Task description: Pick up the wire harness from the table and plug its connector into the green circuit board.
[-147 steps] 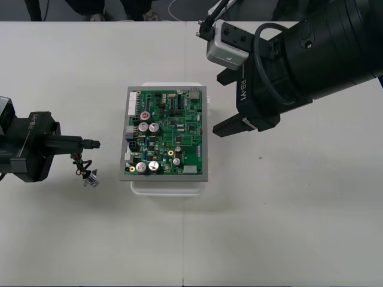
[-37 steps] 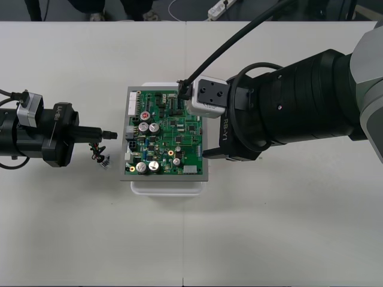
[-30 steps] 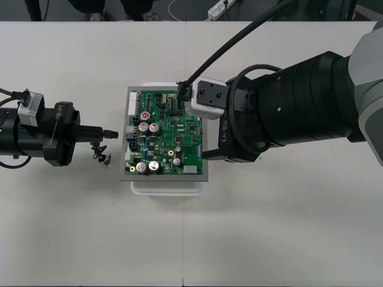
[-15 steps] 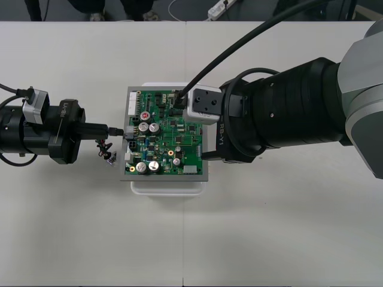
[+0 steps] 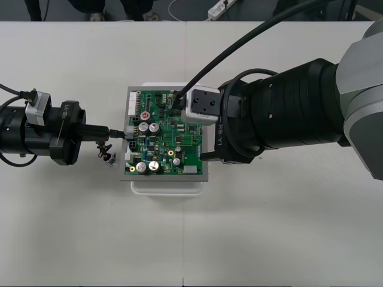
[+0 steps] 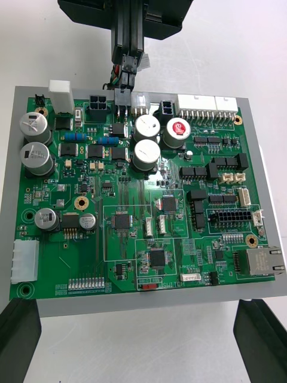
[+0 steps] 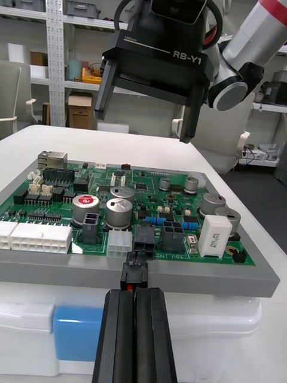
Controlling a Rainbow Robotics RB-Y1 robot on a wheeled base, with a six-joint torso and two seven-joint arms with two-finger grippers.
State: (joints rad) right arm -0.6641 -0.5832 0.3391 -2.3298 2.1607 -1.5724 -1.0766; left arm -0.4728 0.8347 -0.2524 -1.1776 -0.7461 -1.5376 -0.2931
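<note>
The green circuit board point(image 5: 164, 146) sits on its white base point(image 5: 167, 186). My left gripper point(image 5: 115, 131) reaches in from the left, shut on the harness's black plug point(image 5: 125, 133). The plug's tip meets a black header on the board's left edge; in the left wrist view the plug point(image 7: 134, 274) sits just beyond the closed fingers point(image 7: 119, 335). The wires point(image 5: 105, 148) and metal socket point(image 5: 110, 162) hang below the fingers. My right gripper point(image 5: 204, 129) hovers open over the board's right side, its fingers point(image 6: 19, 335) standing wide apart beyond the board point(image 6: 137, 197).
The pale table point(image 5: 269, 239) stretches all round the base. The bulky right arm point(image 5: 287, 113) covers the table to the right of the board. Tall capacitors point(image 7: 122, 212) and white connectors point(image 7: 36, 236) stand close beside the header.
My left gripper has carried the plug rightward from beside the board to the header on its left edge. The right arm has crept slightly left over the board.
</note>
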